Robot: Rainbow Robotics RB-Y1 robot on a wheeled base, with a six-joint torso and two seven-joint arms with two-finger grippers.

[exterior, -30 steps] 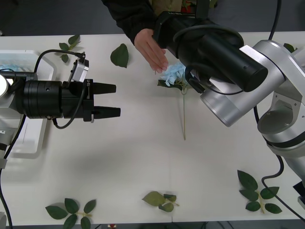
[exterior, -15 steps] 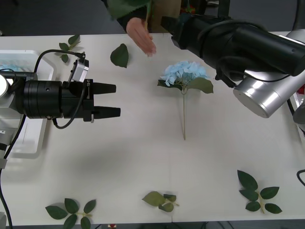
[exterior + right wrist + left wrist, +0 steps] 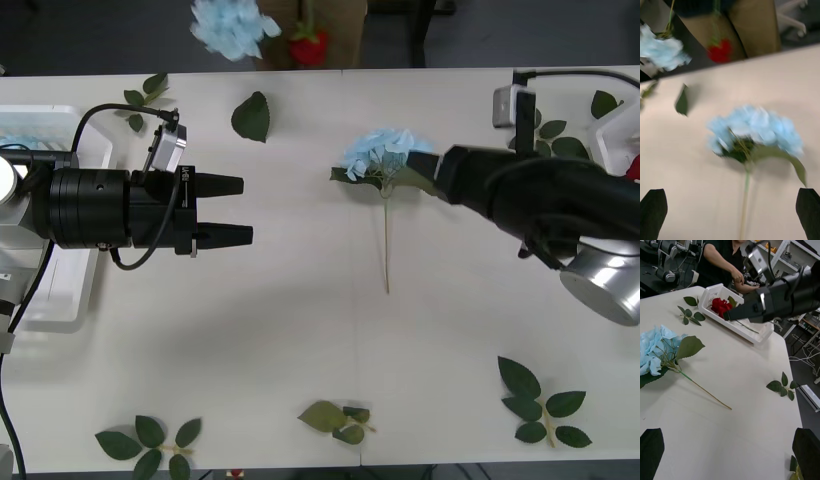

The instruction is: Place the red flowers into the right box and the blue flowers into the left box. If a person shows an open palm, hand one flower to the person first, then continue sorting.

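Note:
One of the blue flowers [image 3: 381, 153] [image 3: 756, 129] [image 3: 657, 348] lies on the table, stem toward me. My right gripper [image 3: 422, 172] [image 3: 730, 215] [image 3: 726, 316] hovers open just right of its head, holding nothing. Left of the centre, my left gripper [image 3: 246, 210] [image 3: 728, 453] is open too and holds nothing. Beyond the far edge, another blue flower [image 3: 226, 24] [image 3: 661, 51] and a red flower [image 3: 310, 46] [image 3: 719, 50] hang in front of tan trousers. The left box [image 3: 55, 300] holds blue flowers [image 3: 20, 140]. The right box [image 3: 607, 140] [image 3: 738, 327] holds red flowers [image 3: 720, 306].
Loose green leaf sprigs lie about the table: one leaf [image 3: 252, 115] at the far middle, a sprig [image 3: 148, 95] at the far left, sprigs [image 3: 150, 440] [image 3: 336, 418] [image 3: 540, 405] along the near edge. The white tabletop [image 3: 300, 320] is bare between the arms except for the blue flower.
The person's hand has pulled back off the table, and a blue and a red flower now hang beyond the far edge. My right arm swung right and lower. The left arm stayed still.

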